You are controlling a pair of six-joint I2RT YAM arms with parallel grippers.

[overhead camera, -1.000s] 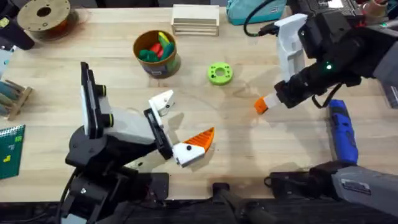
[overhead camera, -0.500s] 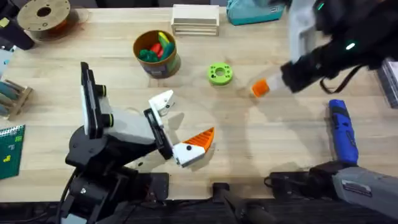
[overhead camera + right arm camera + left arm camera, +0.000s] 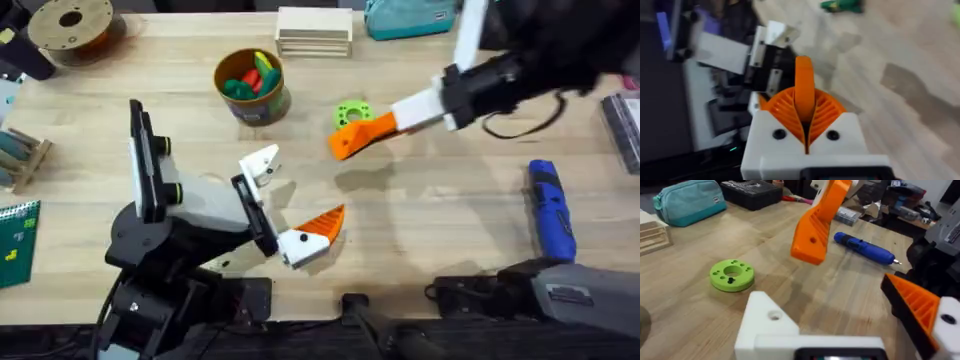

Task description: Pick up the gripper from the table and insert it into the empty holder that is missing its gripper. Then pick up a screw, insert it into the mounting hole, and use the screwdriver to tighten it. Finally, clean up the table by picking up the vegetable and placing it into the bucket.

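Right gripper [image 3: 400, 118] jaws: clenched, ribbed orange pads [image 3: 826, 112] pressed on both sides of the orange gripper [image 3: 358, 136], thin end pinched, thick end sticking out beyond the pads. Held in the air, not touching the worktop [image 3: 440, 215], shadow on the wood underneath. Seen from overhead, lying across the near edge of the green disc [image 3: 350, 114] and hiding part of it.

Left gripper [image 3: 290, 200] jaws: released, wide apart, grasping nothing. One finger the bare white holder [image 3: 262, 163] with a small round hole [image 3: 774, 314] on its face; the other finger a white block [image 3: 298, 246] carrying its own orange wedge [image 3: 322, 222]. Both low over the worktop, nearer the camera than the green disc and to its left. Open wood between the holder and the held orange gripper, nothing in the way.

Screwdriver [image 3: 550, 210]: flat on the worktop, well to the right of the green disc and nearer the robot, untouched. Bucket [image 3: 252, 85]: upright, to the left of the green disc, near it, with red, green and yellow toy pieces [image 3: 252, 78] inside.

Beyond the green disc, along the far edge: wooden blocks [image 3: 314, 32] and a teal pouch [image 3: 405, 18]. Far left of it, a filament spool [image 3: 72, 25].

Small label on the pouch, too small to read.
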